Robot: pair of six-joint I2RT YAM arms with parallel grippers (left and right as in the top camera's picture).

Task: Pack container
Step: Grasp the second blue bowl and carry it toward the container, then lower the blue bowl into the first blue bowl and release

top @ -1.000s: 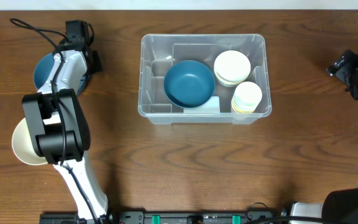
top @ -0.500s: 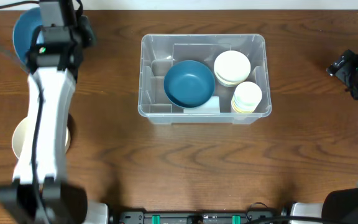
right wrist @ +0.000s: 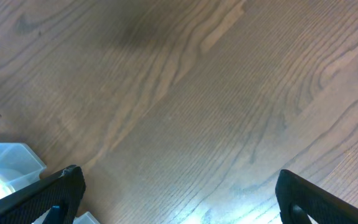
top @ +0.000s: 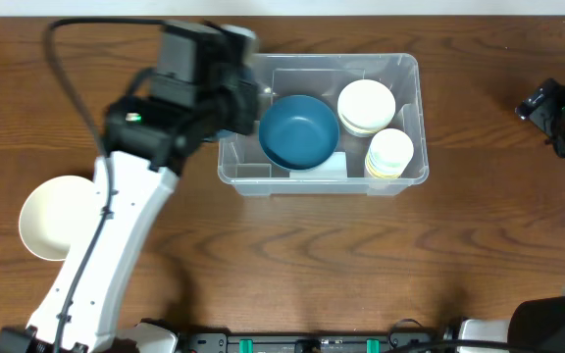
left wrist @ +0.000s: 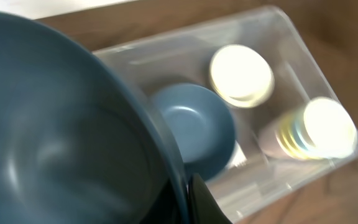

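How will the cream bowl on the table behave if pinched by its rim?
The cream bowl looks rigid and thin-walled, so probably light. Its smooth rim may slip or swivel. Sitting upright and wide, it should slide rather than tip if nudged.

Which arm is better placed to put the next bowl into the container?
Left: left fingers hold a blue bowl at the container's edge; right fingers stand open and empty, far off.

A brown wooden table (top: 361, 265) with plain grain carries two things directly. A clear plastic container (top: 263, 182) stands around the middle, toward the far edge. A cream bowl (top: 55, 218) sits upright at the left, well apart from the container.
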